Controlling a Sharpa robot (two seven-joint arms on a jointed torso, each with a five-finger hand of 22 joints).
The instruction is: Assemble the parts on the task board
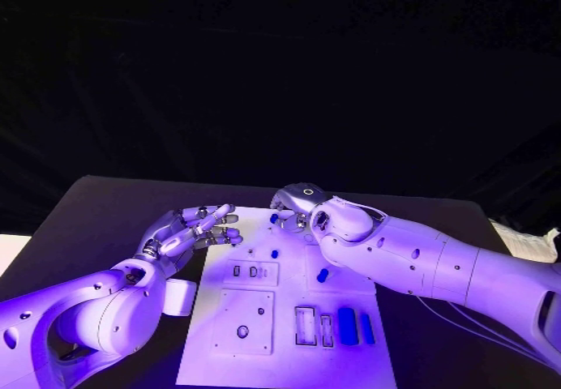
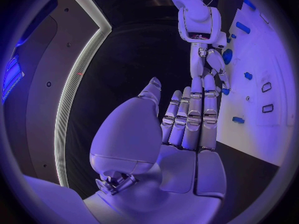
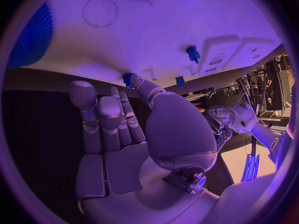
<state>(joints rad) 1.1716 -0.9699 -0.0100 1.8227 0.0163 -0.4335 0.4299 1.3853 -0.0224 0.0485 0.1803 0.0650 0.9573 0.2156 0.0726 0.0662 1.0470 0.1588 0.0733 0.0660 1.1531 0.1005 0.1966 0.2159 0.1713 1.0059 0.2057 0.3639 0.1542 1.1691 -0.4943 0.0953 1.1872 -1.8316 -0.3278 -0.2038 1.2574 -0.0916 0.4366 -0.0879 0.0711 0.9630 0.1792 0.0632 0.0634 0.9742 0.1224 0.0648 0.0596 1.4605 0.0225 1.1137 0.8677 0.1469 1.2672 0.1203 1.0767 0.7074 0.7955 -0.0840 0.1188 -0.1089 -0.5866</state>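
At the far end of the white task board (image 1: 275,324), which lies in the middle of the black worktop (image 1: 105,203), the two hands meet from opposite sides. In the head view the left hand (image 1: 196,228) hovers at the board's far left corner with its fingers held straight and close together, nothing in them; the right hand (image 1: 295,212) is mostly hidden there behind its own wrist. The right wrist view fills that gap: the right hand (image 3: 124,129) has its fingers side by side, the nearest two bent, and its thumb tip touches a small blue part (image 3: 129,78) at the board's edge; whether the part is pinched or only touched cannot be told. The same view shows a blue peg (image 3: 192,53) standing in the board just beside two raised white blocks, another small blue piece (image 3: 179,80) near the edge, and a large ribbed blue disc (image 3: 31,35) well apart on the other side. The left wrist view shows the left hand (image 2: 187,119) flat, fingers pressed together and empty, pointing toward the right hand (image 2: 209,67), which hangs over the board's edge near several small blue pieces. From the head view alone, two long blue bars (image 1: 357,327) lie side by side near the board's near right corner, beside two rectangular slots (image 1: 314,326), and one short blue piece (image 1: 323,275) lies alone on the board near the right arm.
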